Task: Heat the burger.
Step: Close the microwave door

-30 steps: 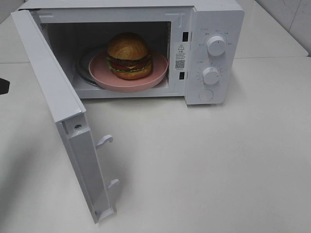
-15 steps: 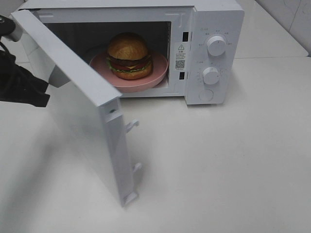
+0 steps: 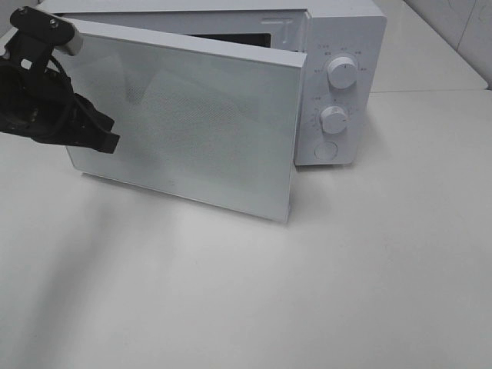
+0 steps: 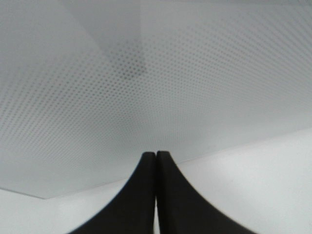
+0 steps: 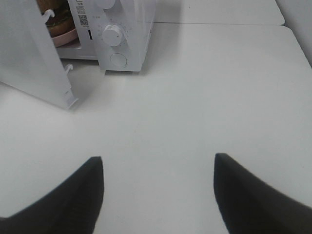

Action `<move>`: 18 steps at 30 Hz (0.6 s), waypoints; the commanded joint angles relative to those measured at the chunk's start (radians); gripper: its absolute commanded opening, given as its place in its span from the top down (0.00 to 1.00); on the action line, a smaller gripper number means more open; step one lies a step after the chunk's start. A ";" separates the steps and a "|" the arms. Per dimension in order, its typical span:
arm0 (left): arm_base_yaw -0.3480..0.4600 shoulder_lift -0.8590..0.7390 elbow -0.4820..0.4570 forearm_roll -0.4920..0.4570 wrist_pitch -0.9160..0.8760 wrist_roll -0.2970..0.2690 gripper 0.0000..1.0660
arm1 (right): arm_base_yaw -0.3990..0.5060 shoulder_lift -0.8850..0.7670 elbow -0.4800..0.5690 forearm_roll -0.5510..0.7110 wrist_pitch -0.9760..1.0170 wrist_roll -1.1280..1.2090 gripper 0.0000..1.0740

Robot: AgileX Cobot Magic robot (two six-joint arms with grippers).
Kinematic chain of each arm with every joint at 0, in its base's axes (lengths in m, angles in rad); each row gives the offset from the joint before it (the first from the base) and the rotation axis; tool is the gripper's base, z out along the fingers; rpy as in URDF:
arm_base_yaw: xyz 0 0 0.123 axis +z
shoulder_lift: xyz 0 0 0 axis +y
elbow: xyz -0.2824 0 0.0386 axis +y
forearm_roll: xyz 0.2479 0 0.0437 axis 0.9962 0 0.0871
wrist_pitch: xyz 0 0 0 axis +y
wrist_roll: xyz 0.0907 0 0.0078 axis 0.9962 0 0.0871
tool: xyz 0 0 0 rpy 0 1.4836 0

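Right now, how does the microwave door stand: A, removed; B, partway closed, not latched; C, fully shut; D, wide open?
B: the door stands angled, its free edge off the microwave front, and the burger shows through the gap.

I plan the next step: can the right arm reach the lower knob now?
Probably yes: only bare table lies between the open right gripper and the lower knob, and the door does not cover it.

The half-shut door [image 3: 184, 123] hides the burger [image 5: 58, 12] from the high camera.
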 commanded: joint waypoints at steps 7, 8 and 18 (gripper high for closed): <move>-0.007 0.068 -0.077 -0.073 0.021 -0.004 1.00 | -0.006 -0.027 0.001 -0.010 -0.002 0.000 0.42; -0.007 0.085 -0.097 -0.074 0.035 -0.004 1.00 | -0.006 -0.027 0.001 -0.010 -0.002 0.000 0.42; -0.052 0.174 -0.198 -0.117 0.050 0.004 1.00 | -0.006 -0.027 0.001 -0.010 -0.002 0.000 0.42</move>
